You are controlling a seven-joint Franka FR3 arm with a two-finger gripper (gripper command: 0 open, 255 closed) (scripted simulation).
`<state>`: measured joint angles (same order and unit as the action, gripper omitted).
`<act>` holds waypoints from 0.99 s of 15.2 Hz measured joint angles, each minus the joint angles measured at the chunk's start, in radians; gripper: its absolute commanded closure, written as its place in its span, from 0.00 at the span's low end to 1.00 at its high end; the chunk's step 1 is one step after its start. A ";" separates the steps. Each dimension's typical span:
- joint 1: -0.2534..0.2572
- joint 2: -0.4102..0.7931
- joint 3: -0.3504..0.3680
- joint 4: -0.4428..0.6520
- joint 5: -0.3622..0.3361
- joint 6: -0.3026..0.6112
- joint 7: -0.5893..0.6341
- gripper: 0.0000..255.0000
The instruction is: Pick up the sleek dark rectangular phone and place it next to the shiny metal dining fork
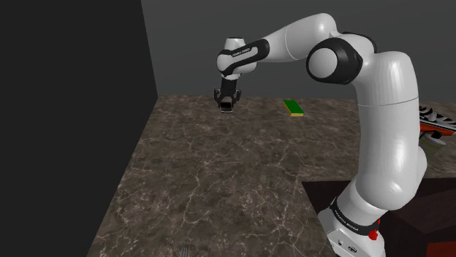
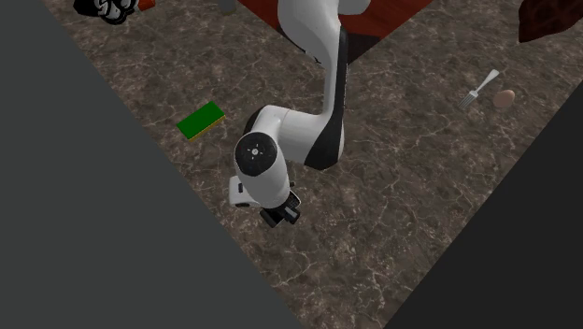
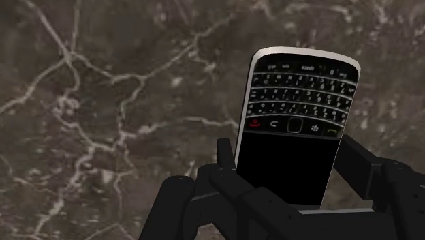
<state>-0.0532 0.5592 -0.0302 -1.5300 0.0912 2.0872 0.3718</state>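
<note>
A black phone [image 3: 296, 116] with a small keyboard and a silver rim sits clasped between my two black fingers, its dark screen end down in the gripper [image 3: 289, 160]. In the shoulder view the gripper [image 1: 228, 102] hangs a little above the dark marble counter [image 1: 219, 182], near the back wall. In the second exterior view the gripper [image 2: 283, 213] points down beside the grey wall. The metal fork [image 2: 482, 89] lies far off toward the second exterior view's upper right, next to a small tan egg-shaped thing [image 2: 504, 97].
A flat green and yellow pad [image 1: 294, 107] lies on the counter to the shoulder view's right of the gripper. A black-and-white and orange object [image 1: 437, 123] sits at that view's right edge. A dark wall [image 1: 73, 109] borders the counter on the left.
</note>
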 measured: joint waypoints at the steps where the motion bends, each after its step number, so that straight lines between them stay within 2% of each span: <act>1: 0.000 0.000 0.000 0.000 0.000 0.000 0.000 1.00; 6: 0.000 -0.007 0.000 0.004 -0.001 -0.012 0.001 1.00; 15: 0.000 -0.048 -0.002 0.057 -0.005 -0.106 0.008 1.00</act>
<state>-0.0531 0.5111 -0.0320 -1.4733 0.0866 1.9814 0.3796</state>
